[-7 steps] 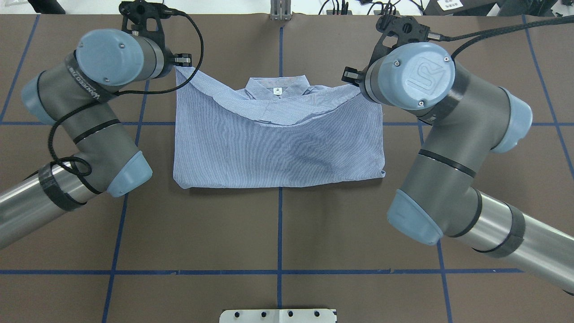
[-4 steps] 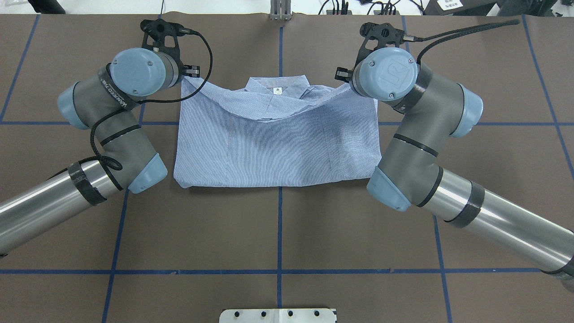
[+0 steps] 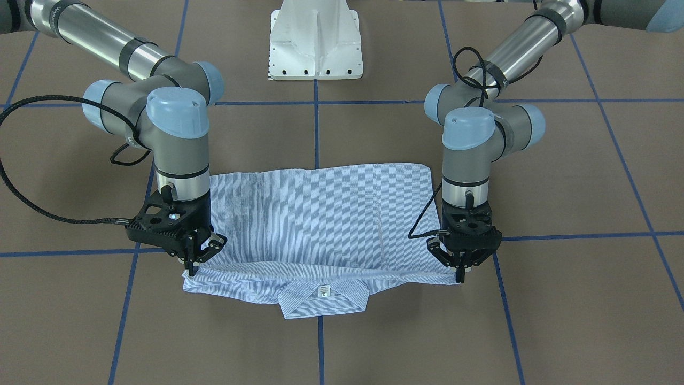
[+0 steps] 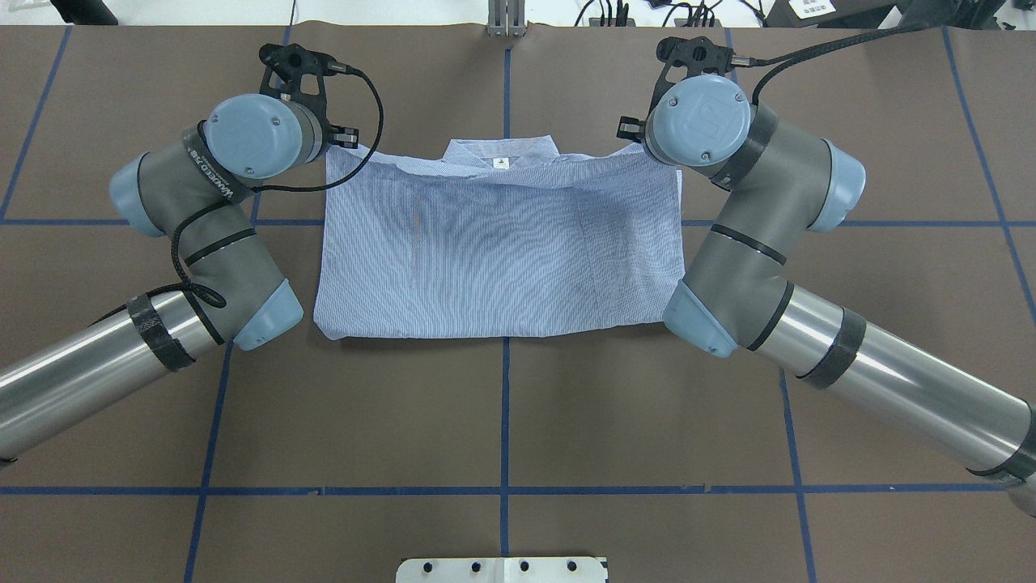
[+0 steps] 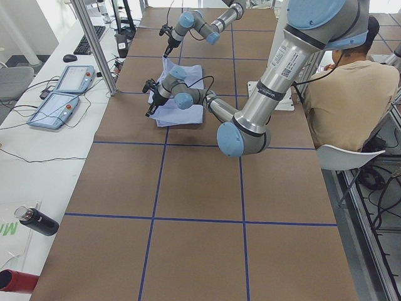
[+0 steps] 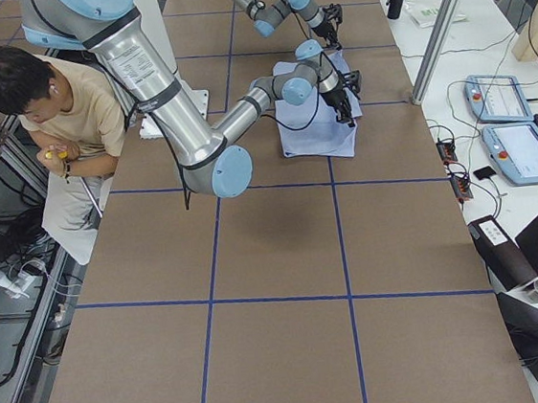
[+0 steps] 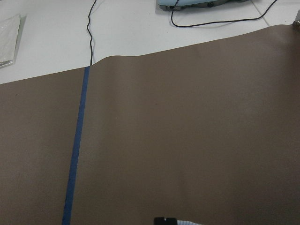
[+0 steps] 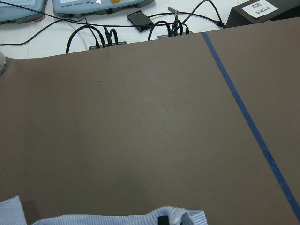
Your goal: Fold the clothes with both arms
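The light blue striped shirt [image 4: 502, 251] lies in the far middle of the brown table, its lower half folded up over the body. The folded edge reaches the collar [image 3: 323, 299], whose white label shows. My left gripper [image 3: 460, 274] is shut on one far corner of the top layer, low over the table. My right gripper [image 3: 191, 266] is shut on the other corner. From overhead, the left gripper [image 4: 344, 139] and right gripper [image 4: 627, 129] sit at the shirt's shoulder line. A strip of striped cloth [image 8: 117, 219] shows at the bottom of the right wrist view.
The white pedestal base [image 3: 316, 43] stands behind the shirt on the robot's side. Blue tape lines [image 4: 505, 405] grid the table. A seated person [image 5: 344, 94] is beside the robot. Two pendants [image 5: 62, 94] and cables lie past the far edge.
Both arms have come down and the still raised top layer now sags less, its edge drawn up to the collar. Both grippers still hold the corners.
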Motion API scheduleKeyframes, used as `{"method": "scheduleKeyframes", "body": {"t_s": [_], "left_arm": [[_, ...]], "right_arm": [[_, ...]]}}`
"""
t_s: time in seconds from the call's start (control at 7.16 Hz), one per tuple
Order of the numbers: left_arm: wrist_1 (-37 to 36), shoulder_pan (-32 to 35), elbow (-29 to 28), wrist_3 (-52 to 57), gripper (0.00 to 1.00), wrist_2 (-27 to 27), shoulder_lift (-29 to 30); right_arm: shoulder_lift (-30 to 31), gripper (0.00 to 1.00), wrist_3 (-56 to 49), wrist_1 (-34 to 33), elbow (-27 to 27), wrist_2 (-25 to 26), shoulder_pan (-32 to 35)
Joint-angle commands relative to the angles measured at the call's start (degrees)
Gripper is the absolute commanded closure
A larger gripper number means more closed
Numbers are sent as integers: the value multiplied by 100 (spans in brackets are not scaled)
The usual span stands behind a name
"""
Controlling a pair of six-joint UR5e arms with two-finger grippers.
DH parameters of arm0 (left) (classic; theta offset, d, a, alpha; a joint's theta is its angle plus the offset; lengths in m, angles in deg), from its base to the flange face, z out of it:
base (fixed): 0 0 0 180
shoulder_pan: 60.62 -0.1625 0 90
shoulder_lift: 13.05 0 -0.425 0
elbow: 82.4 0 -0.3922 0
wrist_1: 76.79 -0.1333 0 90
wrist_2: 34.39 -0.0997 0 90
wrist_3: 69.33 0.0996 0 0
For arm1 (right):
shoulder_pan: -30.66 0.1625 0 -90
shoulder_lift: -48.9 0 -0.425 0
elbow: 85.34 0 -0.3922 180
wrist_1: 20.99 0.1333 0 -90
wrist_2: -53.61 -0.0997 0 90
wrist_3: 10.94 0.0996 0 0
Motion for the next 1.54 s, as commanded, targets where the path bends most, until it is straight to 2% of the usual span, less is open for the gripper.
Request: {"method": "scheduleKeyframes", "body": {"t_s": [0.0,0.14,0.28,0.42,0.56,0.7,0.84,1.12,1.4], "left_arm": [[297,34,-42,250,0,45,-40],[551,112,-15,424,0,315,-32],[806,261,28,496,0,1231,-49],[1226,271,307,462,0,1554,-380],[1657,236,745,383,0,1679,-914],[1670,184,1158,52,0,1837,-1311],[1661,-148,1484,-187,0,1821,-1680],[1809,-746,1863,-617,0,1768,-2148],[1951,-1116,1989,-882,0,1620,-2334]], "right_arm": [[-383,0,-178,0,468,-362,122],[-516,0,-362,0,523,-617,236],[-613,0,-503,0,489,-916,376],[-579,0,-609,26,401,-1197,404],[-222,0,-627,18,-122,-1217,413],[339,0,-688,9,-823,-1226,404],[545,0,-698,0,-1108,-1226,395],[547,0,-698,9,-1102,-1209,351],[547,0,-698,9,-1102,-1191,342]]}}
